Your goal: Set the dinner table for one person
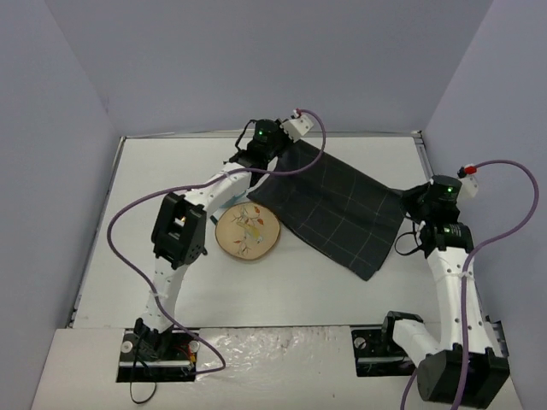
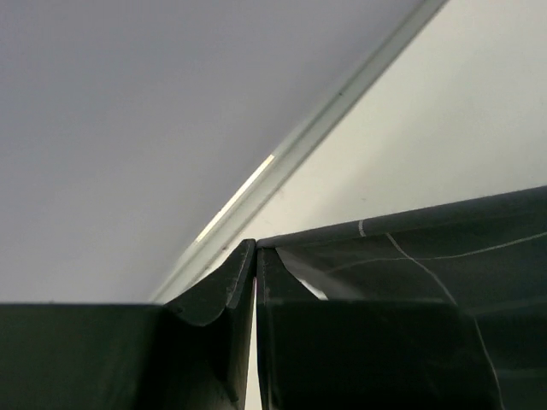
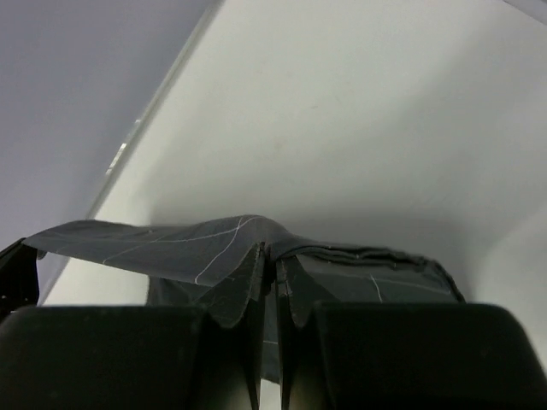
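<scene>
A dark grey checked cloth (image 1: pixel 333 209) hangs stretched between my two grippers above the white dinner table (image 1: pixel 171 290). My left gripper (image 1: pixel 272 162) is shut on the cloth's far left corner (image 2: pixel 402 248). My right gripper (image 1: pixel 412 218) is shut on the cloth's right corner (image 3: pixel 214 248), which bunches up at the fingertips (image 3: pixel 256 269). A round wooden plate (image 1: pixel 248 232) with a painted flower lies on the table beside the cloth's left edge, under the left arm.
The table's metal rim (image 1: pixel 256 135) runs along the far side, with grey-blue walls at back and both sides. Purple cables (image 1: pixel 128 213) loop from both arms. The arm bases (image 1: pixel 158 350) sit on the near edge.
</scene>
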Motion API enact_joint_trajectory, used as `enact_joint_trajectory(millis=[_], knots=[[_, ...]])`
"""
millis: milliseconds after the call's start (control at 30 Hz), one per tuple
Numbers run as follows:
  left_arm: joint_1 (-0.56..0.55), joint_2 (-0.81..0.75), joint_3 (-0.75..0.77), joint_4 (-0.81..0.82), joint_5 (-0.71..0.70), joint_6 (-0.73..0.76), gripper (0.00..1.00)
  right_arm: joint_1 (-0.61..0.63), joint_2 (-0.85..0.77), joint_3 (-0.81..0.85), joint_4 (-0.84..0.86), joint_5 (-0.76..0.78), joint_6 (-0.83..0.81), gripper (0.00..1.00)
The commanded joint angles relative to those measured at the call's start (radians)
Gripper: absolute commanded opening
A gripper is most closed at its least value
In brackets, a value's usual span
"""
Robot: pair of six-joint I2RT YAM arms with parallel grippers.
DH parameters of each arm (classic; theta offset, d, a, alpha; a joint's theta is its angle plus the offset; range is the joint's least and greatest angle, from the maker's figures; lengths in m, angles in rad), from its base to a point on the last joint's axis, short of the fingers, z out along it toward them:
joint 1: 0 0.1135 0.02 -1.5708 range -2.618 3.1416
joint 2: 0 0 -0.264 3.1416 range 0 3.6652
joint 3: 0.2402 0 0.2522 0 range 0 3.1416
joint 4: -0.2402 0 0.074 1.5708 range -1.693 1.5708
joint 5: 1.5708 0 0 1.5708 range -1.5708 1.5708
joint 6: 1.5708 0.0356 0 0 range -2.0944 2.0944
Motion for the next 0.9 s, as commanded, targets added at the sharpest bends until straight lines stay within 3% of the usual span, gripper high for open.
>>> enact_joint_trajectory(millis=[0,367,433,467,533,633,667,800,867], knots=[[0.009,0.087,0.133,0.156,-0.026,-0.104,0.0,-0.009,0.082,-0.016,0.104,0.194,0.021,0.0],[0.009,0.214,0.211,0.257,-0.118,-0.282,0.1,-0.068,0.36,-0.017,0.258,0.271,0.063,0.0],[0.01,0.221,0.216,0.292,-0.148,-0.315,0.28,-0.099,0.413,-0.004,0.275,0.266,0.063,0.0],[0.01,0.221,0.216,0.292,-0.154,-0.316,0.28,-0.1,0.414,-0.004,0.276,0.266,0.063,0.0],[0.009,0.215,0.22,0.298,-0.158,-0.359,0.65,-0.141,0.465,0.013,0.291,0.249,0.065,0.01],[0.008,0.18,0.201,0.251,-0.157,-0.405,0.92,-0.184,0.537,0.04,0.303,0.236,0.062,0.03],[0.007,0.164,0.188,0.226,-0.157,-0.415,0.96,-0.196,0.557,0.046,0.306,0.228,0.06,0.03],[-0.001,0.062,0.065,0.129,-0.166,-0.445,0.97,-0.215,0.623,0.083,0.313,0.174,0.022,0.09],[-0.013,-0.01,-0.031,0.099,-0.148,-0.509,0.97,-0.215,0.63,0.08,0.313,0.15,0.001,0.23]])
